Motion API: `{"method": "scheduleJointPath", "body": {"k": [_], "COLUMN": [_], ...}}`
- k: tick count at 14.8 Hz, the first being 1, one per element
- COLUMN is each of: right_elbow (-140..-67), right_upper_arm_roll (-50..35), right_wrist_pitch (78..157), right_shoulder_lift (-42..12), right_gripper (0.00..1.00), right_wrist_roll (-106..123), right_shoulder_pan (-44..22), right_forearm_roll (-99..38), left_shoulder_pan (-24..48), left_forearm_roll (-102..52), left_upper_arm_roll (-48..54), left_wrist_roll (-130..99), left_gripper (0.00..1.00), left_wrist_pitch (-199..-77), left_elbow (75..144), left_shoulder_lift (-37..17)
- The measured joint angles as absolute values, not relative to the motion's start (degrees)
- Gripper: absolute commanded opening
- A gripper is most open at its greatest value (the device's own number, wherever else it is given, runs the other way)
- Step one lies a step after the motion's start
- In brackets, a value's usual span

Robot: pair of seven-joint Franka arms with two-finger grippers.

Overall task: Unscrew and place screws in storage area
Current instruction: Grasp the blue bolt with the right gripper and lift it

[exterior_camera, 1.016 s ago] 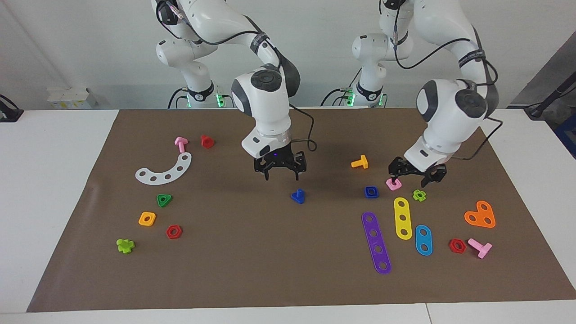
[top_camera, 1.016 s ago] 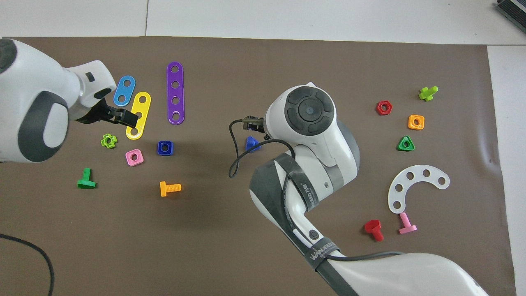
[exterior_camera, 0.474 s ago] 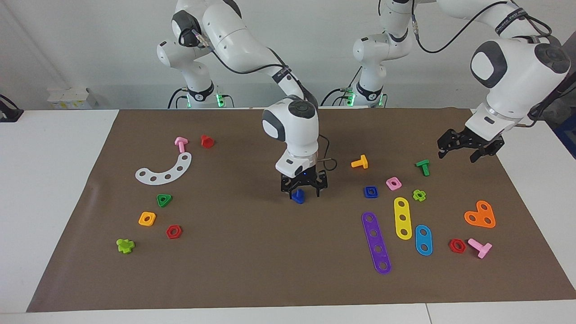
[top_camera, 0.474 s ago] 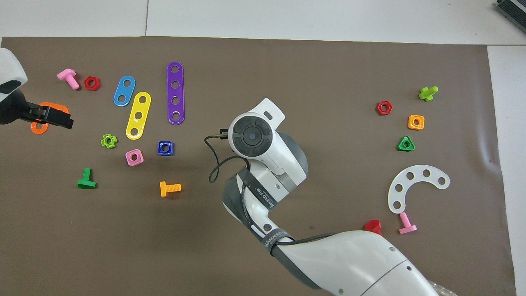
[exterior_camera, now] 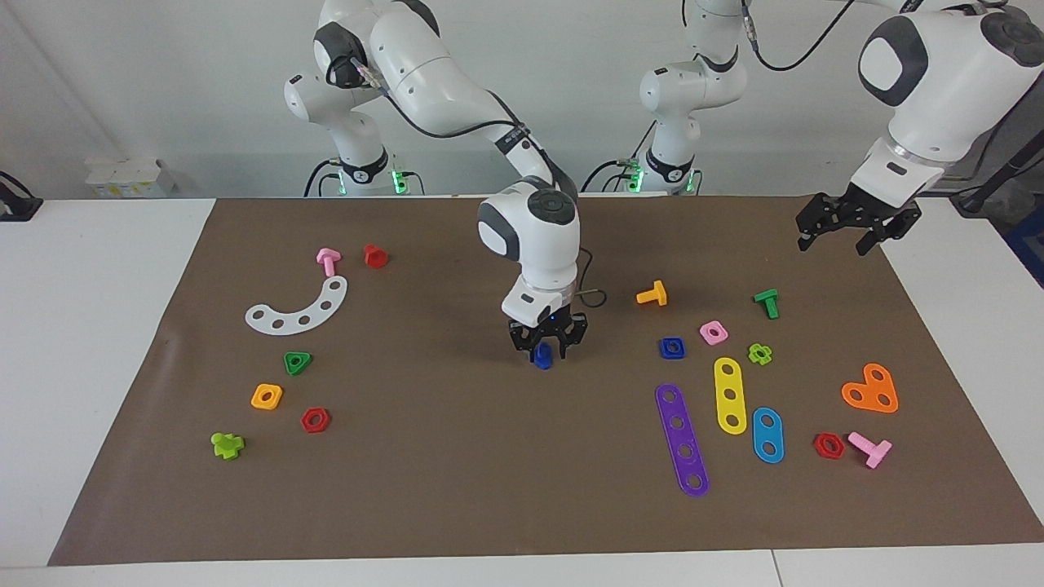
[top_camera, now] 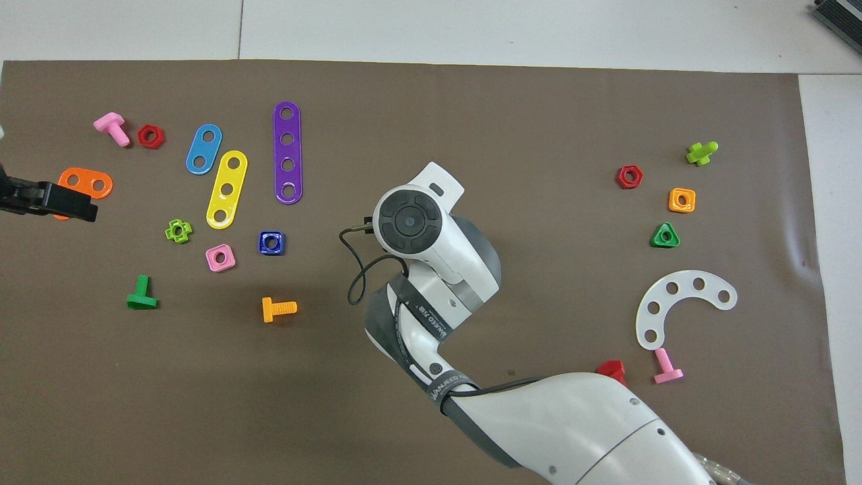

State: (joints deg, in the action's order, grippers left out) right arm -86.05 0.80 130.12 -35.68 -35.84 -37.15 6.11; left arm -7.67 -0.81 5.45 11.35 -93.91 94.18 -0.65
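Right gripper is down at mid-worktop with its fingers drawn in narrow on either side of the small dark-blue plastic bolt with the triangular head; the bolt sits between the fingertips, apparently touching the brown paper mat or just off it; whether the grip is firm I cannot tell. In the overhead view the arm's wrist hides the bolt entirely. Judged progress: the bolt is free of any nut or plate, so unscrewing looks done; what is left is the lift and the carry to storage, and no marked storage spot is visible. Left gripper hangs high over the mat's edge at its own arm's end, fingers spread wide, empty, waiting. Around the working fingers: a flat dark-blue square nut with a round hole, a pink square nut and an orange T-shaped bolt lie toward the left arm's end, well apart from the fingertips. A white curved perforated strip lies toward the right arm's end. Nothing lies close enough to foul a straight lift.
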Motion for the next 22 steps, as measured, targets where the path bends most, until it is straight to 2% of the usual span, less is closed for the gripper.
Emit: {"method": "scheduleJointPath", "body": {"k": [2, 5, 11, 12, 13, 14, 22], "right_elbow": [-86.01, -85.98, -85.93, -85.93, -85.93, -85.93, -85.31], "right_upper_arm_roll": [0.69, 0.69, 0.68, 0.68, 0.67, 0.66, 0.65], "right_wrist_pitch": [128.67, 127.33, 127.11, 127.11, 127.11, 127.11, 126.52], "right_shoulder_lift": [-35.68, -35.67, -35.65, -35.65, -35.65, -35.65, -35.45], "right_gripper": [0.43, 0.36, 0.33, 0.23, 0.07, 0.0, 0.0], "right_wrist_roll": [-35.83, -35.83, -35.83, -35.83, -35.83, -35.83, -35.76], "right_shoulder_pan": [-37.15, -37.15, -37.15, -37.15, -37.15, -37.15, -36.86], "right_forearm_roll": [6.11, 6.11, 6.11, 6.11, 6.11, 6.11, 5.79], "left_shoulder_pan": [-7.67, -7.67, -6.97, -6.36, -5.77, -5.31, -4.81], "left_forearm_roll": [-0.76, -0.73, -0.72, -0.72, -0.71, -0.69, -0.62], "left_upper_arm_roll": [5.47, 5.64, 5.99, 6.06, 6.17, 6.22, 6.03], "left_wrist_roll": [10.48, 9.57, 5.65, 4.66, 3.97, 3.51, 3.38], "left_gripper": [1.0, 1.0, 1.0, 1.0, 1.0, 1.0, 1.0], "left_wrist_pitch": [-92.36, -90.98, -90.7, -90.82, -90.97, -91.42, -93.96], "left_elbow": [94.18, 94.24, 95.02, 95.1, 95.27, 95.63, 98.22], "left_shoulder_lift": [0.73, 2.43, 3.02, 3.02, 3.02, 3.05, 3.15]}}
